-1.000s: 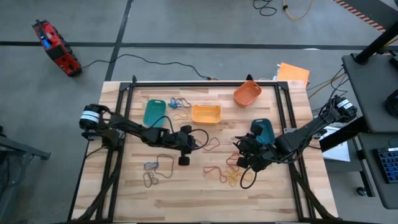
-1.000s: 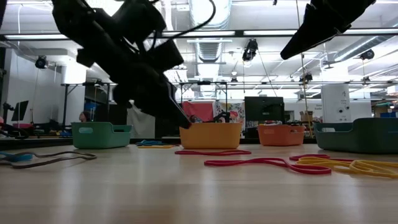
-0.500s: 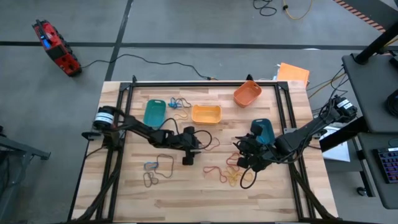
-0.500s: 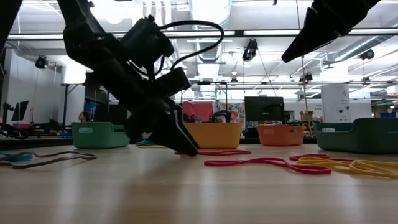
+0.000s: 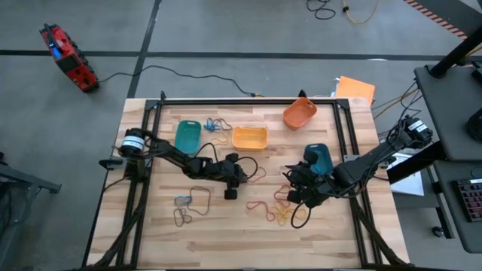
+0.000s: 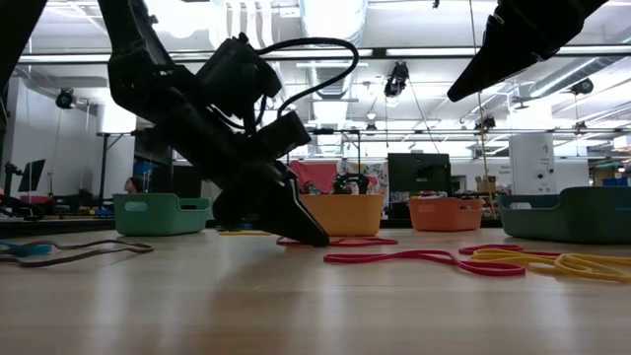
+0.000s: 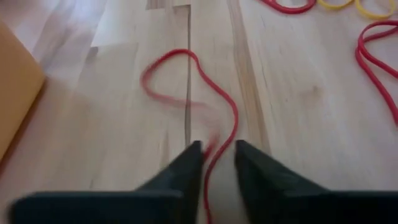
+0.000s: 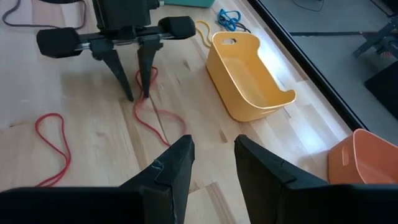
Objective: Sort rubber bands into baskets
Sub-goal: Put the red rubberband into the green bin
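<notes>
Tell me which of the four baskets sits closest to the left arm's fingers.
The yellow basket, just beyond the left gripper. The teal-green, orange and blue baskets all sit farther off.

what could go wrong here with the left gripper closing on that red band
1. The left gripper straddles only a thin strand of the red rubber band, with its tips at the wood, so the floppy loop may slip out when lifted.
2. The yellow basket sits close by; a swing toward it could nudge it.
3. The right gripper hangs near, so the arms could crowd each other.
</notes>
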